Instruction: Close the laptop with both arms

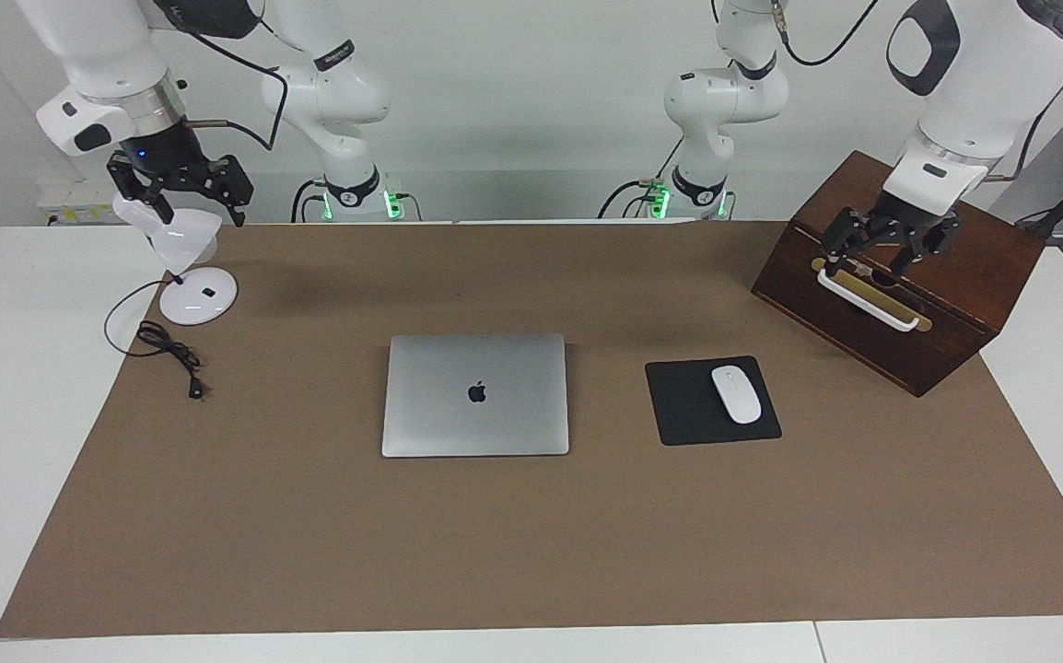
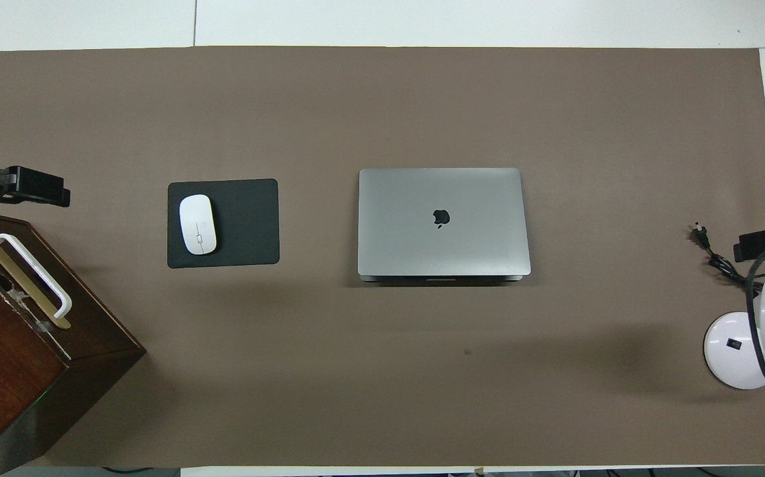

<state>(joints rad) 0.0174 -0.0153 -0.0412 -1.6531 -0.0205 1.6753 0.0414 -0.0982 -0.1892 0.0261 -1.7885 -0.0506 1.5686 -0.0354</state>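
– Silver laptop [image 1: 475,394], where? Lid position?
– Mat's centre, lid flat down.
– Grippers?
– Left gripper [image 1: 887,250] over wooden box [image 1: 900,276], three o'clock; right gripper [image 1: 180,187] over lamp [image 1: 183,267], nine o'clock. Both fingers spread, empty.

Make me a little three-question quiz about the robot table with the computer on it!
1. True or false: the laptop lies shut, lid down.
2. What rests on the black mouse pad?
   A. a mouse  B. a cup  C. a plug
3. Fill in: the left tool hangs over the wooden ____.

Key
1. True.
2. A, the white mouse.
3. Box. The right tool hangs over the white lamp.
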